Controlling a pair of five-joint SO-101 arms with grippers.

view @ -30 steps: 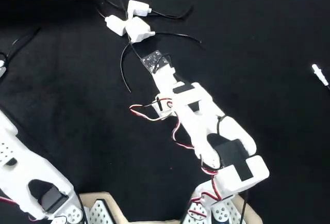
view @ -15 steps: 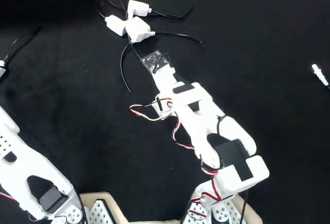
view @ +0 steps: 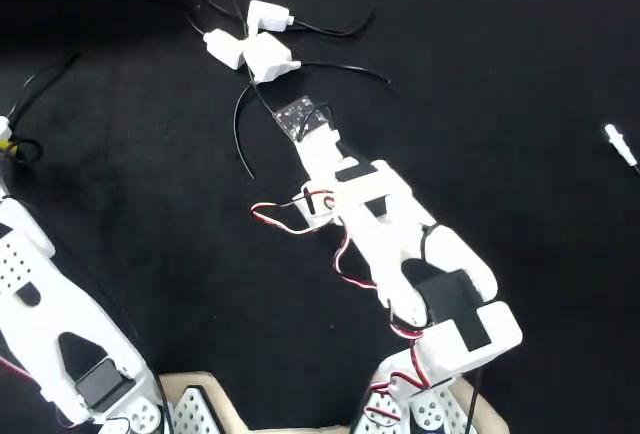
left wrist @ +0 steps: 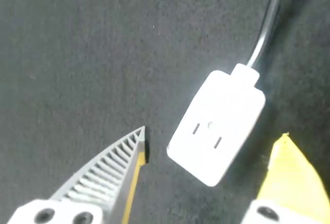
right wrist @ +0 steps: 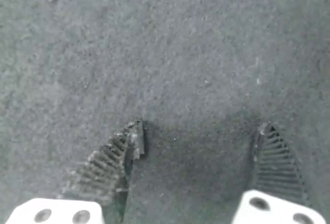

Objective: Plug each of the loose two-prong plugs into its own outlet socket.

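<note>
1. My left claw (left wrist: pixel 212 137) is spread wide, and the white outlet socket (left wrist: pixel 216 128) lies face-up between its tips, touching neither.
2. My right claw (right wrist: pixel 201 127) is spread too, over black cloth (right wrist: pixel 206 53). The white plugs (view: pixel 268 56) sit just beyond it.

The bench (view: pixel 520 74) is plain black. The outlet socket (left wrist: pixel 216 128) is white, its cable (left wrist: pixel 268 22) black. The left fingers (left wrist: pixel 111 175) are ribbed grey with a yellow edge, and solid yellow. The right fingers (right wrist: pixel 111 167) are ribbed black. The right arm (view: pixel 400 234) is white with black patches and red-and-white wires (view: pixel 285 219).
</note>
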